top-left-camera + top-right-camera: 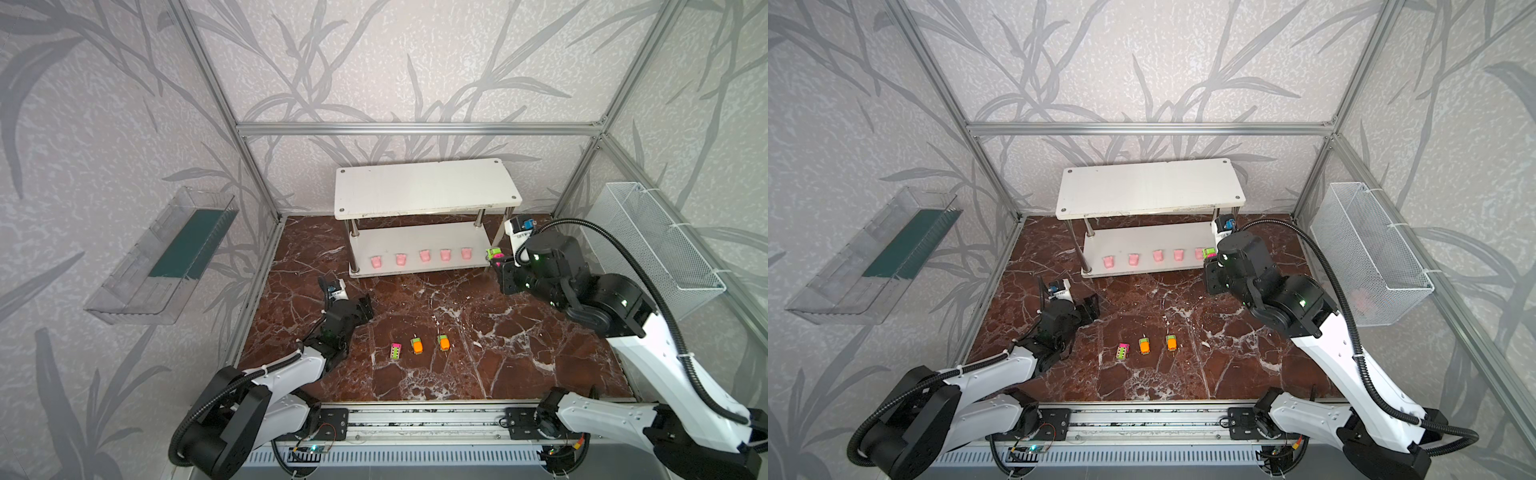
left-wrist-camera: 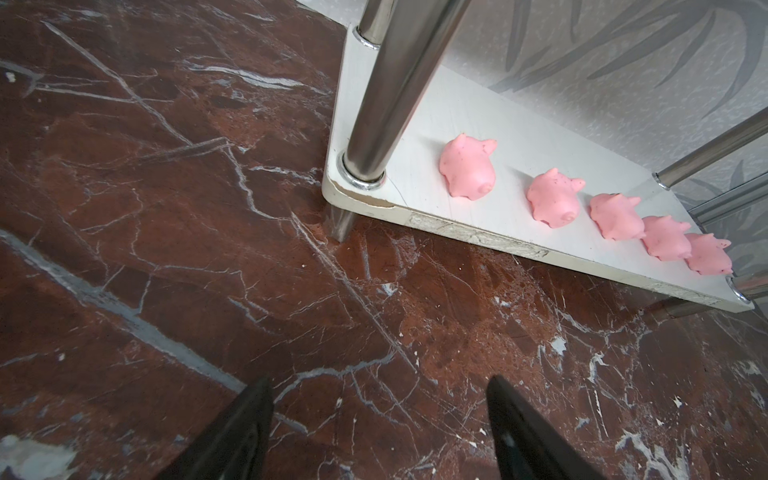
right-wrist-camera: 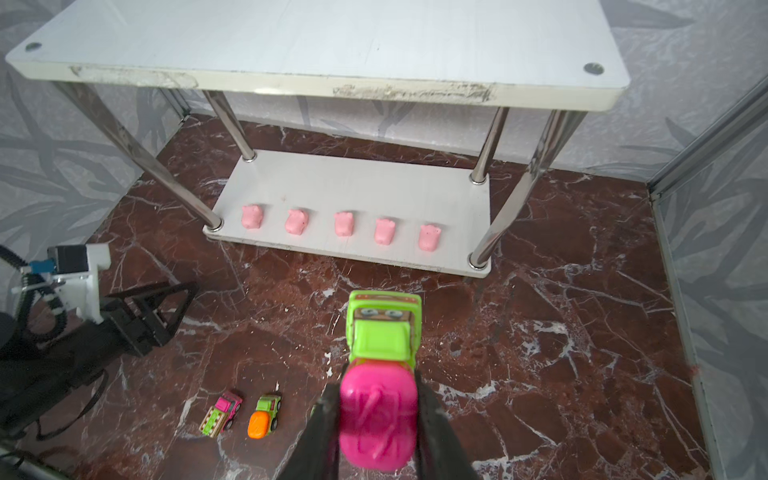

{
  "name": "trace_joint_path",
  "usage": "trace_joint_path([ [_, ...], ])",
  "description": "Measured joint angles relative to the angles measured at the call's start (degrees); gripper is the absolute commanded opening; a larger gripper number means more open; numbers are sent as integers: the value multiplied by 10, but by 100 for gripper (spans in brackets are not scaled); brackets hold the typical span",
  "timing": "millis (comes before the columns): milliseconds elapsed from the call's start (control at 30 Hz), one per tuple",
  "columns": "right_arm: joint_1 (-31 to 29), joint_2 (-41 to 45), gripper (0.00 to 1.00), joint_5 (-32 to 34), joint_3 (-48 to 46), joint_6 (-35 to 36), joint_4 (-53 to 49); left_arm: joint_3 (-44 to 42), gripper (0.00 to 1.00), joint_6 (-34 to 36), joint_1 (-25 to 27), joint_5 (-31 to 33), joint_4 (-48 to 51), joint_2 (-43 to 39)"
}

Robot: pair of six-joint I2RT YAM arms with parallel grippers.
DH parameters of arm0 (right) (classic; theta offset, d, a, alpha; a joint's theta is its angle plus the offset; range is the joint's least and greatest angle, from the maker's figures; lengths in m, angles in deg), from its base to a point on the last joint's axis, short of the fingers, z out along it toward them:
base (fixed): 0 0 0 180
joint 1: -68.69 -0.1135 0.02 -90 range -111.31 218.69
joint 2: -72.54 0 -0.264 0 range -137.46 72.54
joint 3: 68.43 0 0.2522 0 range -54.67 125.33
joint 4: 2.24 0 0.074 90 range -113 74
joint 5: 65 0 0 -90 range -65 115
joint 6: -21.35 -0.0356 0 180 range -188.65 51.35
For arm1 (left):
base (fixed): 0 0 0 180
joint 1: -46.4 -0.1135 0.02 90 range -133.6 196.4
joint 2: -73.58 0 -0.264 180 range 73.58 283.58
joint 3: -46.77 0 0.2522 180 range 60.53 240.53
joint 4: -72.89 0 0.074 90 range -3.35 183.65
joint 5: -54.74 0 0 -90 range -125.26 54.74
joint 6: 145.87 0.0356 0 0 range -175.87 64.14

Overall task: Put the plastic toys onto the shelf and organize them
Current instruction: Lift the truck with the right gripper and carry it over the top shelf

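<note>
Your right gripper (image 3: 376, 390) pinches a green-and-pink car (image 3: 382, 332); five pink pieces (image 3: 344, 223) line the near edge, lower board of the shelf (image 3: 357, 183).

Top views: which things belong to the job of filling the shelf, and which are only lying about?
Job: shelf, five pink pigs on its lower board, three loose cars, held green-and-pink car.
Lying about: clear wall tray, wire basket.

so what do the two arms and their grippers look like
White shells and black joints on the left arm and right arm, each with a black ribbed cable hose. The left gripper and right gripper have black tapered fingers and a white camera mount.
</note>
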Motion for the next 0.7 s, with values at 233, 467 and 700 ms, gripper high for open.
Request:
trace_joint_path([
  [233,84,-87,25,-57,75,36,33,0,79,-4,0,-17,-3,19],
  [467,143,-183,25,-108,180,60,46,0,79,-14,0,-32,-14,42],
  [700,181,-277,25,-138,326,79,40,0,78,-21,0,-45,-31,66],
])
